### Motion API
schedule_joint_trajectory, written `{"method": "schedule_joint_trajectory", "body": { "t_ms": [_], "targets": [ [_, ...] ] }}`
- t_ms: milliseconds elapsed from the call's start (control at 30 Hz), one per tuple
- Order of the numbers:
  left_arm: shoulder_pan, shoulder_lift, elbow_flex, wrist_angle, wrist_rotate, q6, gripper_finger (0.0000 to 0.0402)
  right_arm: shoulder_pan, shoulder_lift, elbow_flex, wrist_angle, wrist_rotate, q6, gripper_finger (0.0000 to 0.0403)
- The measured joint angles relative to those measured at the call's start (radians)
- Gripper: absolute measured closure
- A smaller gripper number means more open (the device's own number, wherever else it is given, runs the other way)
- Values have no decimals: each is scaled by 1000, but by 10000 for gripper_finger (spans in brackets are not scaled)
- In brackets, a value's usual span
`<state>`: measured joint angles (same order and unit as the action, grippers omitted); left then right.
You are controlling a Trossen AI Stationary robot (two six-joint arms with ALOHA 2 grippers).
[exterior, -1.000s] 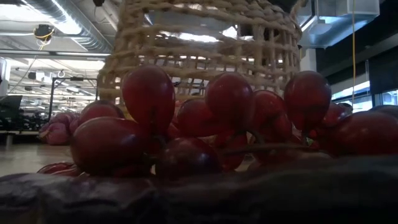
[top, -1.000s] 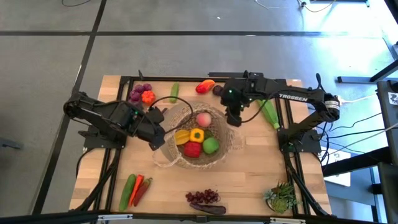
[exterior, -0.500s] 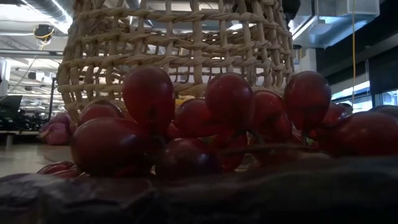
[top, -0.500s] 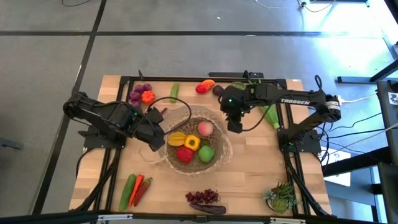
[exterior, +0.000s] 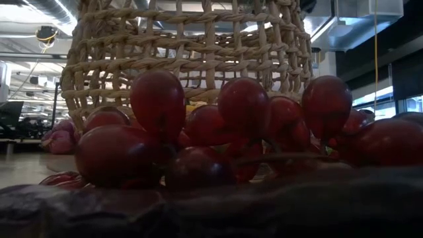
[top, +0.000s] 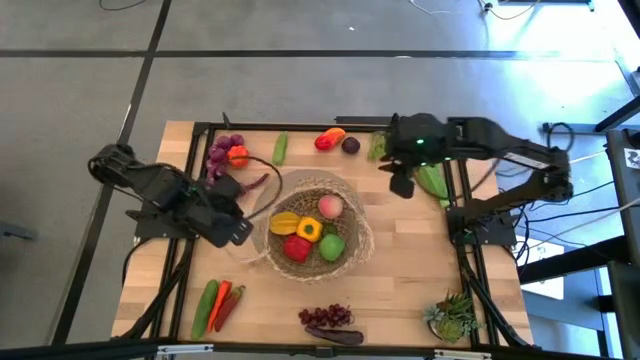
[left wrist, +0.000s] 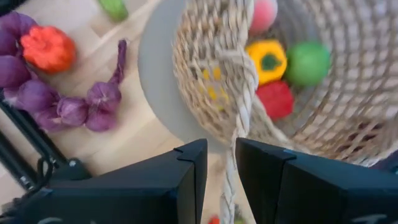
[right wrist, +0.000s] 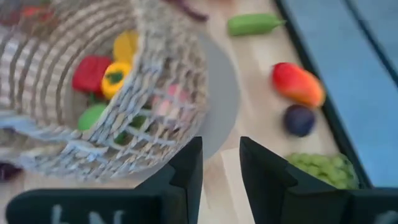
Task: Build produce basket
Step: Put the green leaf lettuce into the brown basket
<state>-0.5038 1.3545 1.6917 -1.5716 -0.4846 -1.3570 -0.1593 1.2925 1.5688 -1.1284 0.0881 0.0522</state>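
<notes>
The tan wicker basket [top: 352, 203] stands on its base at the table's middle and fills the low view [exterior: 198, 59] behind the red grapes [exterior: 218, 125]. Inside lie a yellow pepper [top: 308, 230], a red pepper [top: 297, 248], a green piece [top: 332, 246] and a pink fruit [top: 330, 206]. My left gripper [top: 240, 232] is open just left of the basket; the thin loop handle [left wrist: 239, 118] runs into the gap between its fingers [left wrist: 221, 168]. My right gripper [top: 402, 187] is open, apart from the basket's far right rim [right wrist: 180, 81] and touching nothing. My left gripper comes at the basket steeply down from the table's left. The loop handle [left wrist: 229, 171] passes between its two fingers. Whether a finger touches the strand, I cannot tell. The basket rests on the table.
Purple onions [top: 222, 150], an orange piece [top: 237, 155], a cucumber [top: 281, 148], a red-orange pepper [top: 330, 138] and a dark fruit [top: 350, 145] lie along the far edge. Leafy greens [top: 432, 180] lie right. Chillies [top: 225, 303], red grapes [top: 325, 316] and a potted plant [top: 452, 318] sit near.
The basket, held up and tilted between both grippers a second ago, has come down and now stands level on the table. After that my left gripper drew back toward the table's left edge, and my right gripper came off the rim and moved toward the far right.
</notes>
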Motion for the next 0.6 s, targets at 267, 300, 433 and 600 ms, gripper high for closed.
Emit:
{"method": "schedule_joint_trajectory", "body": {
  "t_ms": [267,300,433,600],
  "targets": [
    [86,-61,0,0,-112,9,327,-25,-58,0,-85,196,180,302],
    [105,-61,0,0,-112,18,327,-32,-59,0,-99,232,204,302],
    [178,-62,0,0,-114,30,327,-77,-58,0,-146,289,267,302],
    [250,-62,0,0,-114,62,327,-137,-59,-3,-223,260,232,302]
  ]
}}
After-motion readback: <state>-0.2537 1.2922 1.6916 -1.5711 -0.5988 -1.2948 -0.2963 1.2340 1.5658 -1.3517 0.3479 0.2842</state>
